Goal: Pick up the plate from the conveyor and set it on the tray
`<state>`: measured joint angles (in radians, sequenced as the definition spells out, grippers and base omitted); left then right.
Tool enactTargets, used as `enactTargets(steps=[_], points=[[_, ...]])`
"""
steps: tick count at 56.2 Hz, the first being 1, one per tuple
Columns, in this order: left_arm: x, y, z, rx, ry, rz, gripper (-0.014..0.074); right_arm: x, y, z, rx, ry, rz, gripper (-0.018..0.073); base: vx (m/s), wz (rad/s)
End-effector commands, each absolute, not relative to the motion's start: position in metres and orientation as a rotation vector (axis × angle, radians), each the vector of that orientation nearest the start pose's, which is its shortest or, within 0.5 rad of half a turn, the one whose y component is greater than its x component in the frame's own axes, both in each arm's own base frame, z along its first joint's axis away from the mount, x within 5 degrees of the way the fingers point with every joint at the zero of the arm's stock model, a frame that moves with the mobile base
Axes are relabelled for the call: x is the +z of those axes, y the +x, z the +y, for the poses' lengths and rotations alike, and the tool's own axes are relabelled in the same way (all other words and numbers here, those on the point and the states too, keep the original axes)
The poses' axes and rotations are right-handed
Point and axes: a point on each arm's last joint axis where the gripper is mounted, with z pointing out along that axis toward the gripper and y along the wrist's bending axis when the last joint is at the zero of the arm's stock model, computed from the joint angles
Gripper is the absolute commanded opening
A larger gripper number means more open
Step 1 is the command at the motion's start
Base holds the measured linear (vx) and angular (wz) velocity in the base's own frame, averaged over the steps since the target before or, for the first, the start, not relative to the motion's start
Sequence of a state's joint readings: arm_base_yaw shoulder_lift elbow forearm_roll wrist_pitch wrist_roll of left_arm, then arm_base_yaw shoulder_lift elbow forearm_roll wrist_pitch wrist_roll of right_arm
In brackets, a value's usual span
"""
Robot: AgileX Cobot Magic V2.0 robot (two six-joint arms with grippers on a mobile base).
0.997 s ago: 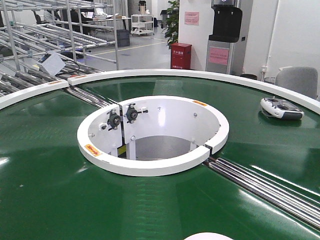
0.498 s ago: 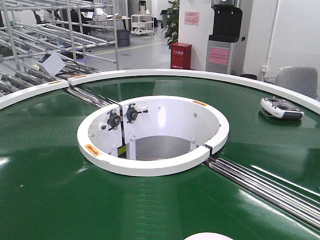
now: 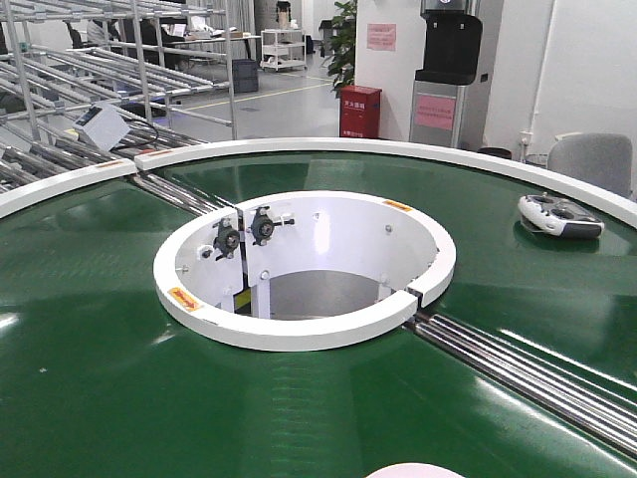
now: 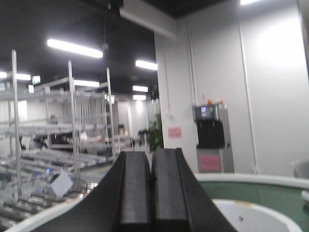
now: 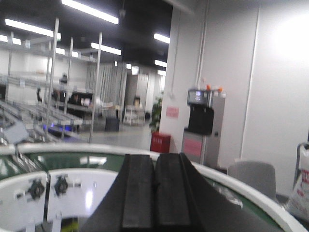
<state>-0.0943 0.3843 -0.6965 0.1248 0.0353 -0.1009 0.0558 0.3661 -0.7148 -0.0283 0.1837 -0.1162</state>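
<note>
The plate (image 3: 413,471) is seen only as a white edge at 6 o'clock on the conveyor (image 3: 100,378), slightly rightward. The right gripper (image 5: 154,193) is judged nearer. Its fingers and those of the left gripper (image 4: 150,193) are pressed together, with nothing held.

An industrial lab or factory floor: ring conveyor (image 3: 119,378), steel roller racks (image 3: 70,60), red extinguisher cabinet (image 3: 359,111).

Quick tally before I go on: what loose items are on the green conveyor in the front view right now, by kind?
White plate, only a sliver showing at the bottom edge: 1
Grey-and-white handheld remote controller: 1
Total: 2 on the ring-shaped conveyor with the glossy dark green belt
</note>
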Motion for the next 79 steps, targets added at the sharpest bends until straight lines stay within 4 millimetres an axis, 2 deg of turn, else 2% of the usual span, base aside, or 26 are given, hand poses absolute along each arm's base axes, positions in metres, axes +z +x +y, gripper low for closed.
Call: enactTargets(steps=[1, 7, 12, 19, 24, 31, 37, 43, 49, 55, 61, 68, 73, 79], points=[[0.438, 0.094, -0.009, -0.064, 0.068, 1.250, 0.0003, 0.430, 0.085, 0.004, -0.104, -0.143, 1.334, -0.0009, 0.00, 0.00], [0.437, 0.127, -0.012, -0.080, 0.058, 1.347, 0.0003, 0.425, 0.115, 0.006, -0.049, -0.118, 1.431, -0.0009, 0.00, 0.00], [0.430, 0.143, -0.014, -0.083, 0.061, 1.398, 0.0004, 0.418, 0.131, 0.007, -0.033, -0.112, 1.492, -0.0009, 0.00, 0.00], [0.426, 0.152, -0.015, -0.081, 0.063, 1.426, 0.0018, 0.414, 0.136, 0.008, 0.011, -0.088, 1.530, 0.0009, 0.00, 0.00], [0.426, 0.152, -0.015, -0.081, 0.063, 1.426, 0.0057, 0.413, 0.136, 0.009, 0.032, -0.076, 1.539, 0.0062, 0.00, 0.00], [0.424, 0.152, -0.014, -0.080, 0.062, 1.440, 0.0170, 0.412, 0.136, 0.009, 0.033, -0.077, 1.553, 0.0208, 0.00, 0.00], [0.422, 0.152, -0.014, -0.077, 0.061, 1.467, 0.0318, 0.411, 0.136, 0.009, 0.034, -0.078, 1.561, 0.0422, 0.00, 0.00], [0.420, 0.152, -0.014, -0.074, 0.059, 1.494, 0.0446, 0.411, 0.136, 0.009, 0.034, -0.078, 1.559, 0.0586, 0.00, 0.00], [0.419, 0.152, -0.014, -0.067, 0.065, 1.497, 0.0512, 0.412, 0.136, 0.009, 0.032, -0.077, 1.548, 0.0673, 0.00, 0.00], [0.418, 0.153, -0.014, -0.092, 0.042, 1.512, 0.0514, 0.408, 0.142, 0.010, 0.064, -0.060, 1.586, 0.0673, 0.00, 0.00], [0.411, 0.153, -0.014, -0.122, 0.005, 1.600, 0.0513, 0.397, 0.157, 0.015, 0.101, -0.084, 1.726, 0.0643, 0.00, 0.00], [0.393, 0.162, -0.014, -0.105, -0.004, 1.772, 0.0513, 0.392, 0.189, 0.038, 0.112, -0.259, 1.928, 0.0608, 0.00, 0.00], [0.369, 0.180, -0.016, -0.116, -0.025, 1.967, 0.0513, 0.390, 0.216, 0.055, 0.121, -0.324, 2.037, 0.0588, 0.00, 0.00], [0.341, 0.201, -0.021, -0.124, -0.011, 2.161, 0.0513, 0.370, 0.253, 0.069, 0.115, -0.318, 2.217, 0.0582, 0.00, 0.00]])
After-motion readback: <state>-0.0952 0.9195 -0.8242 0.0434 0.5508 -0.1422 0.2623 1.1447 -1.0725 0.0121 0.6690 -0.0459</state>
